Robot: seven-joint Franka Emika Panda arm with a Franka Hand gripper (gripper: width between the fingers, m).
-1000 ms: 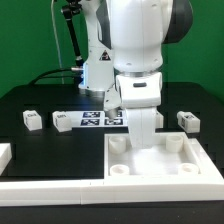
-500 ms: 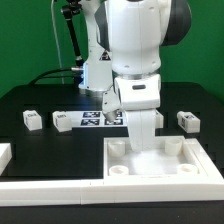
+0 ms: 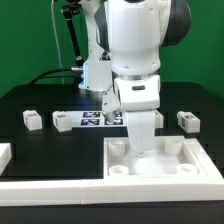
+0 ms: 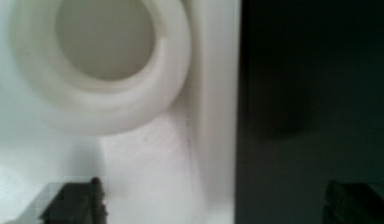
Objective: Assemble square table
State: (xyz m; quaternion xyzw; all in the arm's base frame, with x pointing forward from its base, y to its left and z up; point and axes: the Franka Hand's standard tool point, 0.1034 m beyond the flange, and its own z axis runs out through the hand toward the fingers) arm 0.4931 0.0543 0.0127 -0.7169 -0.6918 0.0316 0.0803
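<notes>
The square table top [image 3: 160, 165] is a large white slab with a raised rim and round corner sockets, lying at the front right. My gripper [image 3: 143, 150] points down at the middle of its far rim. In the wrist view my gripper [image 4: 215, 205] is open. Its dark fingertips [image 4: 73, 200] stand wide apart on either side of the slab's edge [image 4: 207, 120], beside a round socket [image 4: 109, 60]. Four small white tagged legs lie on the black table: two at the left [image 3: 33, 120] [image 3: 62, 122] and two at the right [image 3: 188, 121].
The marker board [image 3: 98, 118] lies behind the gripper. A long white border rail [image 3: 55, 187] runs along the front, with another piece at the left edge [image 3: 5, 153]. The arm's base [image 3: 95, 75] stands at the back.
The arm has edged very slightly downward; the slab and legs have not moved.
</notes>
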